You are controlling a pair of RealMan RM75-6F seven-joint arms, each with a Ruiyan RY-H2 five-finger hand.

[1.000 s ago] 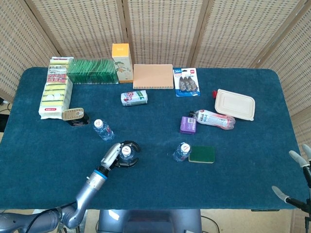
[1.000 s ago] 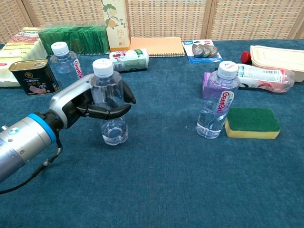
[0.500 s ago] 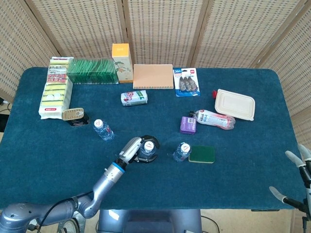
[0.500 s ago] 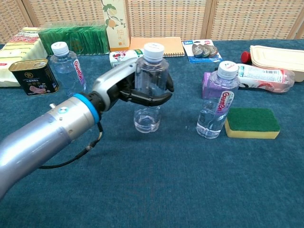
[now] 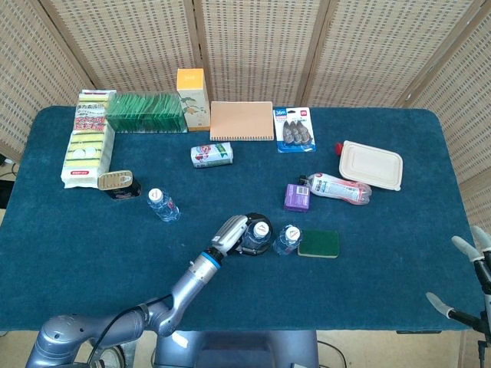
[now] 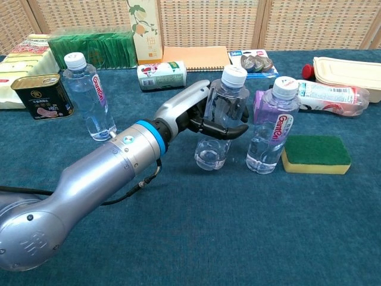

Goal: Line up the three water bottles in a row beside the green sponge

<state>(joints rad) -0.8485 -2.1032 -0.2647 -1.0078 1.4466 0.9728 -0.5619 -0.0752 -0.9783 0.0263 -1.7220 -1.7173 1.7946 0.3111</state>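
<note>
My left hand (image 6: 205,116) (image 5: 239,234) grips a clear water bottle (image 6: 219,119) (image 5: 259,232) with a white cap, upright and close to the left of a second bottle (image 6: 269,128) (image 5: 287,239). That second bottle stands right beside the green sponge (image 6: 315,154) (image 5: 319,243). A third bottle (image 6: 89,97) (image 5: 163,205) stands alone at the left, next to a tin (image 6: 40,95). Whether the held bottle's base touches the cloth, I cannot tell. My right hand (image 5: 469,284) shows at the right edge of the head view, fingers spread, holding nothing.
A purple box (image 6: 260,102) and a lying pink-label bottle (image 6: 330,97) sit behind the sponge, a beige lidded container (image 5: 371,164) further right. A lying can (image 5: 211,155), notebook (image 5: 242,120), carton (image 5: 192,97), green packs (image 5: 144,112) and sponge packs (image 5: 87,146) line the back left.
My left hand has carried the bottle rightwards across the table, from front left of centre to just left of the bottle by the sponge. My right hand barely moved.
</note>
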